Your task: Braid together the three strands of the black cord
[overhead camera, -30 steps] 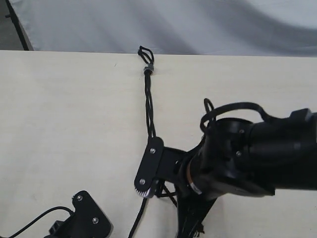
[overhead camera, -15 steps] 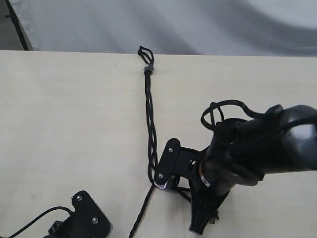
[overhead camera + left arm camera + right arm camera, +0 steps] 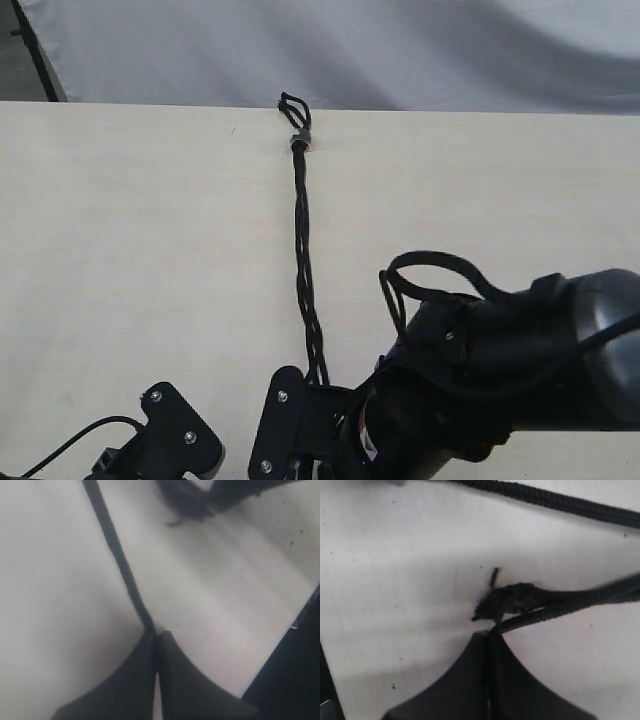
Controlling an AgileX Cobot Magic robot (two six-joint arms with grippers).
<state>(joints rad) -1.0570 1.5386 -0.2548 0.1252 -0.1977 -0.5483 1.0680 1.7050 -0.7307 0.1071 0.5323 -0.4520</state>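
1. Left gripper (image 3: 156, 634) pinches a strand (image 3: 118, 555); right gripper (image 3: 489, 630) pinches another strand (image 3: 525, 620) beside a frayed tip (image 3: 506, 601).
2. Cord (image 3: 301, 230) runs from the desk's (image 3: 120, 250) far edge toward its near edge, open desk either side.
3. Both arms sit low at the near edge.

Your right gripper (image 3: 487, 636) has its two dark fingers (image 3: 530, 690) pressed together, the tips meeting with no gap. A thin black woven strand (image 3: 540, 616) runs into the pinch from between 2 and 3 o'clock of the tips. Just past them, near 1 o'clock, a frayed knotted tip (image 3: 507, 601) lies on the pale table (image 3: 395, 580). A second strand (image 3: 555, 502) crosses farther out, from 12 round to 2 o'clock, well apart from the fingers.
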